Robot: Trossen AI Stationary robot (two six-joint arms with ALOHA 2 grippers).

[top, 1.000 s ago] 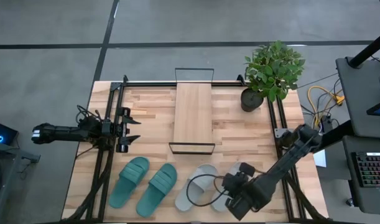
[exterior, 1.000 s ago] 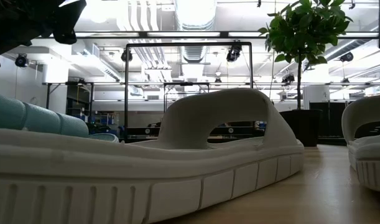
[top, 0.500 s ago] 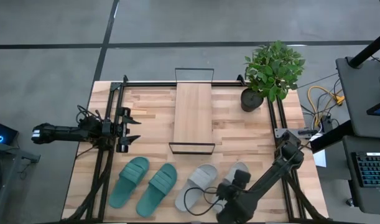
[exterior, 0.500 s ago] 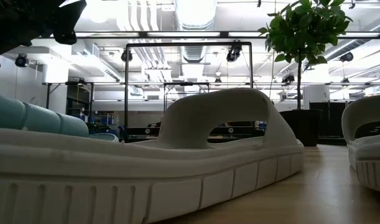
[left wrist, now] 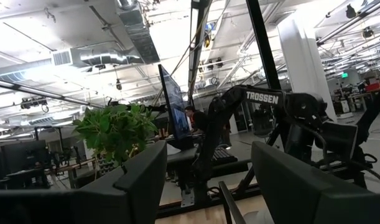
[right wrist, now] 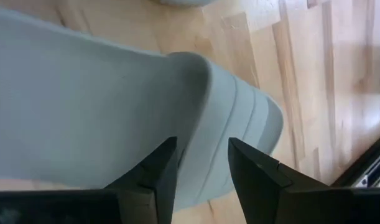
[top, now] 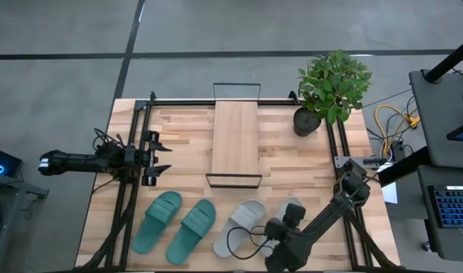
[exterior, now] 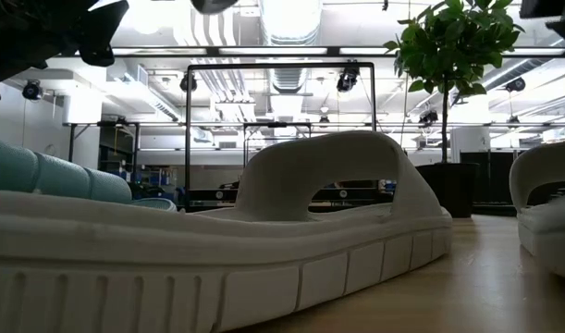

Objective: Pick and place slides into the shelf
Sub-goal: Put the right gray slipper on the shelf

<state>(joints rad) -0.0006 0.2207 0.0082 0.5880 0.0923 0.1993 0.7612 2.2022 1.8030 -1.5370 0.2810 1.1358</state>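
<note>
Four slides are lying in a row along the near edge of the table (top: 292, 155): a teal-green pair (top: 174, 225) on the left and a pale grey pair beside it, each with a thick sole and a wide ribbed strap arching over an open toe. The left grey slide (top: 240, 227) is lying free, filling the low view with its grooved sole edge. The right grey slide (top: 290, 211) is lying partly under the right arm. The right gripper (right wrist: 199, 163) is hanging close over that slide's rounded edge, its fingers parted by a narrow gap with the grey rubber showing between them; whether they are touching it cannot be told. The shelf (top: 236, 142), a light plank on a thin black wire frame, is standing bare at mid-table. Compared with a second ago, the right arm is sitting a little lower. The left gripper (top: 158, 147) is waiting at the table's left side, fingers spread wide.
</note>
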